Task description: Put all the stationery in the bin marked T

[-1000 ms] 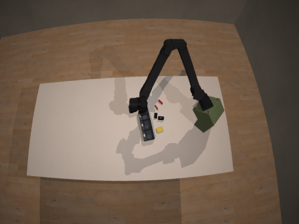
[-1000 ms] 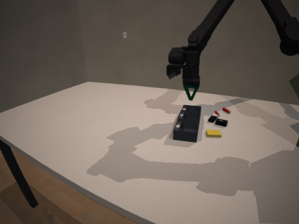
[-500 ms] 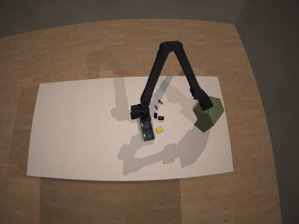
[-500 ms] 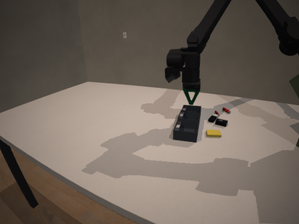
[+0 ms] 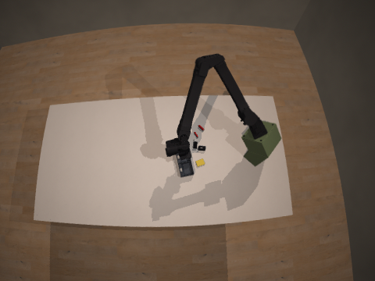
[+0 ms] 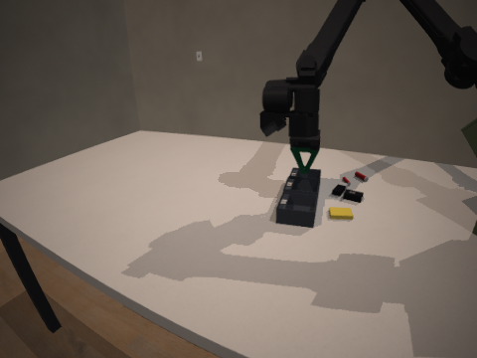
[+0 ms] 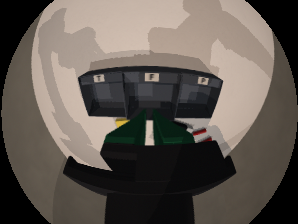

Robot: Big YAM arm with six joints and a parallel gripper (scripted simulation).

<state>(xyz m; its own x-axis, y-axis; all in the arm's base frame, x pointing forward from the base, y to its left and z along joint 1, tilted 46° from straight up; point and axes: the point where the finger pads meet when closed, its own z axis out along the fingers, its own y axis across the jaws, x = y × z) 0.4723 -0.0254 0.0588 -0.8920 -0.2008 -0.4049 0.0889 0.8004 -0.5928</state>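
Note:
A dark bin block (image 6: 298, 197) with three compartments in a row lies near the table's middle; it also shows in the overhead view (image 5: 185, 165) and the wrist view (image 7: 152, 90). Small labels mark its compartments: T, F and P. My gripper (image 6: 303, 170) points straight down, its green fingers shut, tips above the bin's middle compartment. I see nothing held in the side view; the wrist view shows only a thin pale strip between the fingers. On the table right of the bin lie a yellow block (image 6: 341, 213), two black items (image 6: 353, 196) (image 6: 338, 189) and two red items (image 6: 361, 175) (image 6: 346, 180).
The arm's green base (image 5: 262, 142) stands at the table's right side. The arm reaches around the small items. The table's left half holds only shadows.

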